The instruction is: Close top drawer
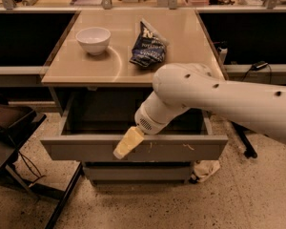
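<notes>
The top drawer [76,148] is pulled out from under the beige table top, its gray boxy interior open to view and its flat front facing me with small pale scuffs right of centre. My gripper [127,143] is at the end of the white arm [219,99] that reaches in from the right. Its pale yellowish tip lies over the top edge of the drawer front, a little left of centre. Whether it touches the front does not show.
A white bowl [93,39] and a dark blue snack bag [146,46] lie on the table top [181,46]. A narrower lower drawer front [138,172] sits below. A black chair [9,128] stands at left, a crumpled white cloth [205,170] lies on the floor at right.
</notes>
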Controlling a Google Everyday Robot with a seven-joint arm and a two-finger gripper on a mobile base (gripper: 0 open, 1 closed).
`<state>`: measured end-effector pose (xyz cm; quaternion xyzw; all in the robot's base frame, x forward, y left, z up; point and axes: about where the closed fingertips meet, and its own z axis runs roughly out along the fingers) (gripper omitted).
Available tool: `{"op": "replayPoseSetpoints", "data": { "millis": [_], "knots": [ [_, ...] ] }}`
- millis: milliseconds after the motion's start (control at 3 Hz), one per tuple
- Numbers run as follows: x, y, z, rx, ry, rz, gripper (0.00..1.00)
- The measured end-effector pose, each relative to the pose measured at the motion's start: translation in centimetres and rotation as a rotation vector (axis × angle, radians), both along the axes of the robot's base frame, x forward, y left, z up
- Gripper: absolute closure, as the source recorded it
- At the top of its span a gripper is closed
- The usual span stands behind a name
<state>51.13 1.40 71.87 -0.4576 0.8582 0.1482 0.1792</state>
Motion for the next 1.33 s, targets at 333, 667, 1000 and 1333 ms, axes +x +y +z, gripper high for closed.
{"op": "replayPoseSetpoints", "data": {
  "millis": [333, 667, 1000, 1333],
  "knots": [
    [-4.1, 0.0, 2.7, 0.068, -0.051, -0.041, 0.0],
    [-11.7, -1.1, 0.7, 0.108, -0.013, -0.086, 0.0],
    [-17.3, -2.2, -6.3, 0.111, 0.08, -0.125, 0.0],
    [-20.1, -3.8, -9.7, 0.074, 0.135, -0.132, 0.0]
  ]
}}
